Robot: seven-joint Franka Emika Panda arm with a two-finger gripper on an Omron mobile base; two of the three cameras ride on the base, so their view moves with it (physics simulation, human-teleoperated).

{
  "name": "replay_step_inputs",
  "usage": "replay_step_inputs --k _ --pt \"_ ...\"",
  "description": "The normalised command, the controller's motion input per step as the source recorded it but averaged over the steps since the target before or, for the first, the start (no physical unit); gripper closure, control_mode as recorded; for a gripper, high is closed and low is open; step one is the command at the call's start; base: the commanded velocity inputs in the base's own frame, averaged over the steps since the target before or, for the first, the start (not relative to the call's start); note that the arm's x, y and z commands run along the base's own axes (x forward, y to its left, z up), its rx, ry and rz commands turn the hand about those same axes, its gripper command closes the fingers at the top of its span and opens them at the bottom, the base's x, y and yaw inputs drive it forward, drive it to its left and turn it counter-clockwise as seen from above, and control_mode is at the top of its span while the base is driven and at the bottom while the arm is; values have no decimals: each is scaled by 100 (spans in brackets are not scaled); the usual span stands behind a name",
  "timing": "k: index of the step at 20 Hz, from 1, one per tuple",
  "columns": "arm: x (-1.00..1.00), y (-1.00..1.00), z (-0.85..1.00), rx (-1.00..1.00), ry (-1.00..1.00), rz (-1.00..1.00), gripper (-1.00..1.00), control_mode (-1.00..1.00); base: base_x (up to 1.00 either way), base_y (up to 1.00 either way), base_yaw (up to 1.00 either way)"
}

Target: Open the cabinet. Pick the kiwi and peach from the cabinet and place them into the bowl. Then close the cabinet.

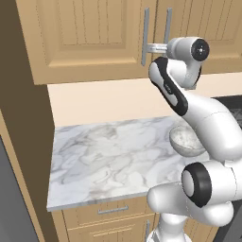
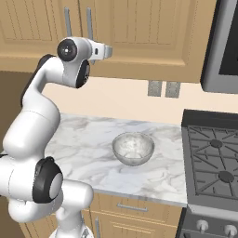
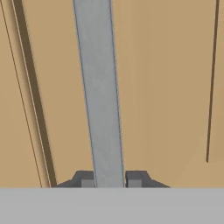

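The light-wood cabinet (image 1: 90, 33) hangs above the counter with both doors closed. The kiwi and the peach are hidden behind them. My gripper (image 1: 147, 47) reaches level to the right of the two vertical silver bar handles (image 1: 145, 28), low on the bar. The hand view has that handle (image 3: 99, 87) running up from between my gripper (image 3: 109, 181), whose fingertips (image 3: 87, 180) press on either side of the bar. The grey speckled bowl (image 2: 133, 148) sits empty on the marble counter (image 2: 83, 139), partly behind my arm in the left base view (image 1: 182, 139).
A stove (image 2: 214, 158) with black grates stands right of the counter, under a dark appliance (image 2: 223, 46). Low drawers (image 1: 113, 210) with short handles run under the counter edge. A tall brown side panel (image 1: 19, 118) borders the counter on the left.
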Motion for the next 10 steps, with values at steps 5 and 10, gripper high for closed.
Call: replay_step_inputs --k 5,10 --pt "-7 0 0 0 0 0 100 -100 0 0 0" --pt "-30 0 0 0 0 0 100 -100 0 0 0"
